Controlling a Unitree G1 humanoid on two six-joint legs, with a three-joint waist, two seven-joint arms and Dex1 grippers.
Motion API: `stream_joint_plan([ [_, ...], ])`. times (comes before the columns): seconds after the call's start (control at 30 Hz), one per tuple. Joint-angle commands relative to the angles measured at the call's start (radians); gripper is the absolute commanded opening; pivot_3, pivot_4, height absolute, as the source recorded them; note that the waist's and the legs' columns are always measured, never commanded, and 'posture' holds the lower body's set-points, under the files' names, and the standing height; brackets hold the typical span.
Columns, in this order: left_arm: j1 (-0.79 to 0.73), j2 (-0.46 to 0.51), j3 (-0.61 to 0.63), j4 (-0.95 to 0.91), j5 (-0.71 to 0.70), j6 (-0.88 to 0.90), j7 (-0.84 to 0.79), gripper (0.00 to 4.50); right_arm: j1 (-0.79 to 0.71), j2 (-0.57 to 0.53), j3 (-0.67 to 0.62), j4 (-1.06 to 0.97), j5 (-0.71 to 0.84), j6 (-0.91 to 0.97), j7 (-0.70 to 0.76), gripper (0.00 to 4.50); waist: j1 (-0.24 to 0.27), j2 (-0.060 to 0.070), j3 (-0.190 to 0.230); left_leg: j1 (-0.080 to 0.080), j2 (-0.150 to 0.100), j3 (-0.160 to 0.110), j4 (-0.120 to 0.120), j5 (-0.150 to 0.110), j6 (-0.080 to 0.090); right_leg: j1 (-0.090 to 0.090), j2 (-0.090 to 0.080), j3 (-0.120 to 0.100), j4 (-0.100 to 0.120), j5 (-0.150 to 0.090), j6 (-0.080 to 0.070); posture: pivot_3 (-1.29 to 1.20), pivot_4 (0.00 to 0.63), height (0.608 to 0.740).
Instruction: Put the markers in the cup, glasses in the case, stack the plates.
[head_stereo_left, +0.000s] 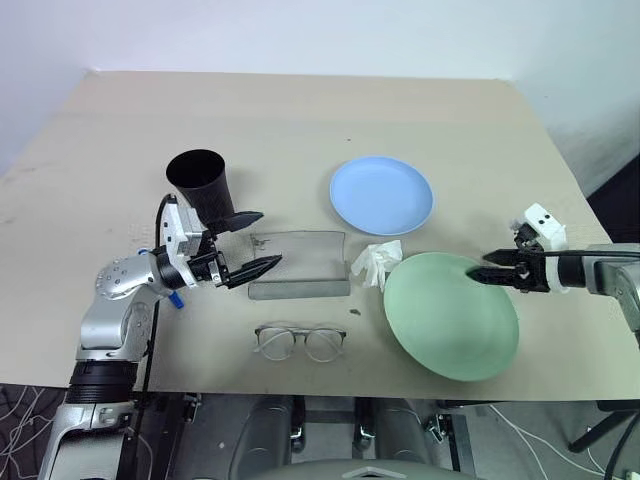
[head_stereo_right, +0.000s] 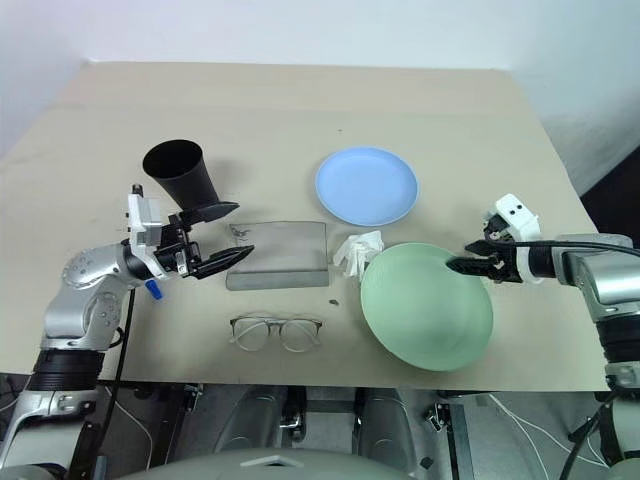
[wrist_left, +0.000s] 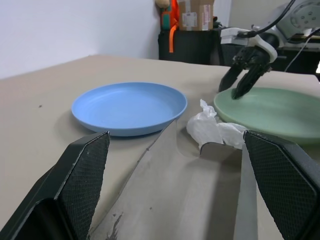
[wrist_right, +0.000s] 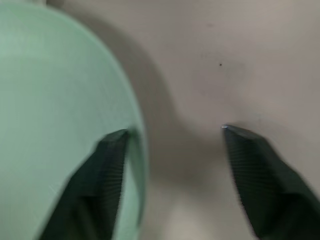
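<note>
1. The right end effector (head_stereo_left: 478, 272) reached the green plate (head_stereo_left: 450, 318) at its 2 o'clock rim. One finger sat over the plate, the other outside the rim, jaws part open and straddling the edge. That looked like a set-up for a pinch on the rim; nothing was gripped yet.
2. The green plate, large, pale and plain, lay on the tabletop (head_stereo_left: 300, 120). Its near side looked lifted or tilted; I cannot tell for sure.
3. The blue plate (head_stereo_left: 381, 194), smaller and flat, lay at 11 o'clock from the green one, apart from it. A stack probably meant moving one onto the other.
4. A crumpled tissue (head_stereo_left: 375, 262) sat between the plates, touching the green rim, and could snag.
5. The left end effector (head_stereo_left: 250, 245) hung wide and empty, just at the grey case (head_stereo_left: 298, 265), which lay open.
6. The glasses (head_stereo_left: 299, 342) lay at 6 o'clock from the case, the black cup (head_stereo_left: 203, 182) at its 10 o'clock, upright.
</note>
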Motion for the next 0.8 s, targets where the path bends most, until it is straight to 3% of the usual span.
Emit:
stream_joint_plan([
  [0.03, -0.021, -0.007, 0.004, -0.003, 0.004, -0.025, 0.004, 4.50, 0.017, -0.024, -0.044, -0.026, -0.003, -0.033, 0.024, 1.89, 0.000, 0.000, 0.000, 0.000, 0.000, 0.000, 0.000, 0.000, 0.000, 0.000, 0.000, 0.000, 0.000, 0.000, 0.000, 0.00, 0.150, 0.681],
  [0.2, -0.045, -0.012, 0.005, 0.037, 0.013, -0.044, -0.003, 4.50, 0.038, -0.047, -0.133, -0.117, 0.062, -0.018, 0.069, 0.17, 0.000, 0.000, 0.000, 0.000, 0.000, 0.000, 0.000, 0.000, 0.000, 0.000, 0.000, 0.000, 0.000, 0.000, 0.000, 0.00, 0.150, 0.681],
  [0.23, -0.051, -0.015, 0.003, 0.041, 0.015, -0.046, -0.001, 4.50, 0.035, -0.049, -0.147, -0.120, 0.070, -0.017, 0.072, 0.03, 0.000, 0.000, 0.000, 0.000, 0.000, 0.000, 0.000, 0.000, 0.000, 0.000, 0.000, 0.000, 0.000, 0.000, 0.000, 0.00, 0.150, 0.681],
  [0.47, -0.082, -0.042, -0.010, 0.079, 0.031, -0.069, -0.003, 4.50, 0.006, -0.083, -0.266, -0.175, 0.142, 0.026, 0.088, 0.03, 0.000, 0.000, 0.000, 0.000, 0.000, 0.000, 0.000, -0.001, -0.001, 0.000, 0.000, 0.000, 0.000, 0.000, 0.000, 0.00, 0.150, 0.681],
  [0.6, -0.094, -0.052, -0.009, 0.098, 0.035, -0.082, -0.001, 4.50, -0.107, -0.075, -0.318, -0.139, 0.225, 0.111, 0.081, 0.03, -0.003, 0.001, 0.000, 0.000, 0.000, 0.000, 0.001, 0.000, -0.001, 0.000, 0.000, 0.000, 0.000, 0.000, 0.000, 0.00, 0.150, 0.681],
  [0.8, -0.083, -0.051, 0.001, 0.073, 0.038, -0.081, 0.018, 4.50, -0.438, 0.090, -0.201, 0.136, 0.122, 0.093, -0.085, 0.03, -0.011, 0.000, 0.000, 0.000, 0.000, 0.000, 0.001, -0.001, -0.001, 0.000, 0.000, 0.000, 0.000, -0.001, -0.002, 0.00, 0.150, 0.681],
])
